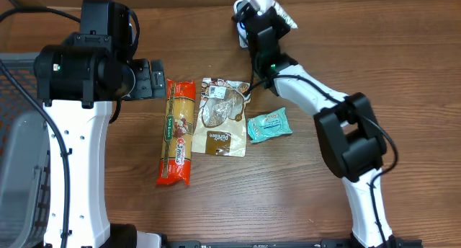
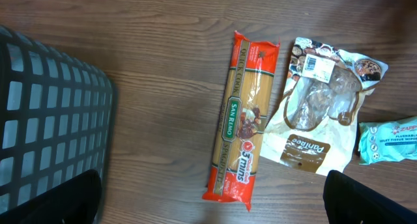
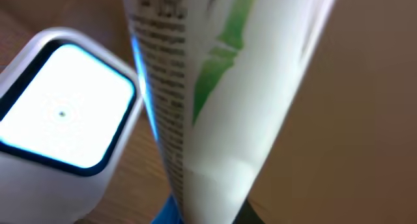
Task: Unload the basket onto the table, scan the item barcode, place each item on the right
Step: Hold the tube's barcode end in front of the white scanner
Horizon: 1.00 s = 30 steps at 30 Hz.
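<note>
At the table's far edge, the right gripper (image 1: 261,23) is clenched on a white and green pack (image 3: 221,107). In the wrist view its long axis runs top to bottom, printed side just beside the glowing scanner (image 3: 62,113). The left gripper (image 1: 153,78) hangs released.

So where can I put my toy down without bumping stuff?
Bare table lies between the three packs and the near edge, and right of the right arm. Crowded: the middle, where spaghetti pack, brown pouch and teal pack sit close together, and by the scanner, where the right tool holds a white packet.
</note>
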Available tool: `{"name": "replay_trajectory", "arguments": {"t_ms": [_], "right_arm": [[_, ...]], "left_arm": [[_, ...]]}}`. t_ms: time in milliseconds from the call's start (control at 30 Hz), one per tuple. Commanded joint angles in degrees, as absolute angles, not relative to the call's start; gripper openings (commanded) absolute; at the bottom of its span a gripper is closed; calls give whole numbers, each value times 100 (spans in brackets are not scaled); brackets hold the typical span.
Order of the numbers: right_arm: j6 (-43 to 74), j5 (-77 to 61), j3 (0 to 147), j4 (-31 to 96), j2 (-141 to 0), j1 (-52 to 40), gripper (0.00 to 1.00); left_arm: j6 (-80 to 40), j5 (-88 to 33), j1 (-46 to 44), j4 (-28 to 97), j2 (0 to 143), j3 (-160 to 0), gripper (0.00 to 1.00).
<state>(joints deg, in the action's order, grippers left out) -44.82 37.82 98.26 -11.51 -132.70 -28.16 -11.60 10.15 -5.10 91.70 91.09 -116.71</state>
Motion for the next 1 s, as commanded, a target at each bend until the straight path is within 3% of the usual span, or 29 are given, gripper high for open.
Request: {"name": "replay_trajectory", "arguments": {"t_ms": [0,967], "right_arm": [[-5288,3673,10049,-1339,-13303,-2786,3],[-5553,3675,10047,-991,-13391,-2683,4]], "left_arm": [[-1201,1090,-480,9164,9085,-11664,100],[-1201,1090,-480,9164,9085,-11664,100]]}}
